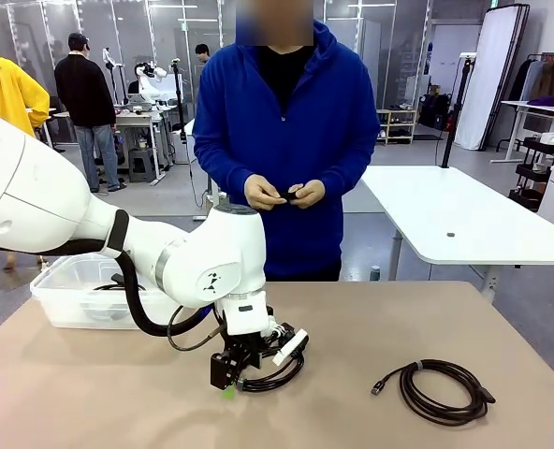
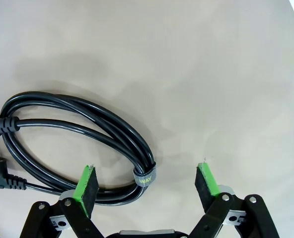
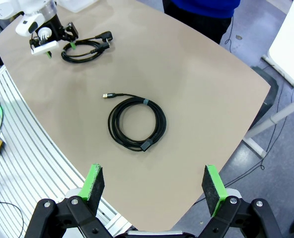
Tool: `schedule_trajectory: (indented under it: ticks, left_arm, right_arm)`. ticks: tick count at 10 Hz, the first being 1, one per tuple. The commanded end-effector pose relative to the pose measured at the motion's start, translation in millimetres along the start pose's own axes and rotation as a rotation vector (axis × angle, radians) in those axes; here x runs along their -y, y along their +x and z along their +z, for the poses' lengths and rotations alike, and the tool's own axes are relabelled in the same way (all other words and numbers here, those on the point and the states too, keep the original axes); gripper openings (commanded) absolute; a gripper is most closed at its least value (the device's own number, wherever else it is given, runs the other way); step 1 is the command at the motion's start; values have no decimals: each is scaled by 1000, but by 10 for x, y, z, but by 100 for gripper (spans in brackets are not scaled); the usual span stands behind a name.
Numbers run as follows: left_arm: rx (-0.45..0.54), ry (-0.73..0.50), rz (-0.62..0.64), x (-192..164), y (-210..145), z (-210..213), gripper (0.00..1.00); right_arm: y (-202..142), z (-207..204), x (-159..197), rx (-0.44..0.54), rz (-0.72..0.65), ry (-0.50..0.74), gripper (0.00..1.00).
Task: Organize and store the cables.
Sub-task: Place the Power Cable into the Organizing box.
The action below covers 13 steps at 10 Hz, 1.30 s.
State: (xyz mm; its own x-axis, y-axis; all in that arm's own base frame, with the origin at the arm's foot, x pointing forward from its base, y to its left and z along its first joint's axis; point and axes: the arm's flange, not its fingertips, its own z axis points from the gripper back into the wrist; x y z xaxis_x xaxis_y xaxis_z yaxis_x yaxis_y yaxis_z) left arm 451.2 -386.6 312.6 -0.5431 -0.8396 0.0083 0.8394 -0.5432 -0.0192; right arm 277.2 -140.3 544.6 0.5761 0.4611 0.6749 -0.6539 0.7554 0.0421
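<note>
Hovering left gripper (image 2: 147, 181), jaws wide, brackets the plug cable (image 2: 87, 129) at its strap (image 2: 145, 176); pickup step; next: lower, close; right gripper (image 3: 154, 182) wide, idle.

Glossy black cable (image 2: 127, 136), matt beige table (image 2: 186, 74)

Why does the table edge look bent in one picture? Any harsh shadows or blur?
Right wrist view: the wide-angle lens bows the table edge; left wrist view: sharp, with a faint soft shadow beside the power cable; front view: even light, no glare.
</note>
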Motion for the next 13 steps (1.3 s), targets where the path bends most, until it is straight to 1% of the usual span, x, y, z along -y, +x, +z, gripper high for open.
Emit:
schedule_trajectory:
  ticks: [1,4,5,6,7,8,10,11,12,13]
  left_arm:
    - [-3,17,-10,-17,5,-39,99]
    - [-9,14,-22,-4,5,-41,99]
    - [-21,11,-37,-13,26,-55,71]
    - [-68,-13,-33,-20,48,-80,40]
    - [-67,-11,-37,-22,48,-80,11]
    - [-60,-3,-37,-16,37,-72,0]
    - [-60,2,-32,-4,32,-61,0]
    - [-53,5,-34,0,31,-61,3]
    - [-50,10,-35,-3,36,-59,0]
    - [-49,11,-35,-1,33,-68,0]
  right_arm:
    - [-18,3,-13,2,15,7,100]
    - [-18,3,-13,2,15,7,100]
    - [-18,3,-13,2,15,7,100]
    - [-18,3,-13,2,15,7,100]
    - [-18,3,-13,2,15,7,100]
    - [-18,3,-13,2,15,7,100]
    - [-18,3,-13,2,15,7,100]
    - [-18,3,-13,2,15,7,100]
    - [-18,3,-13,2,15,7,100]
    - [-18,3,-13,2,15,7,100]
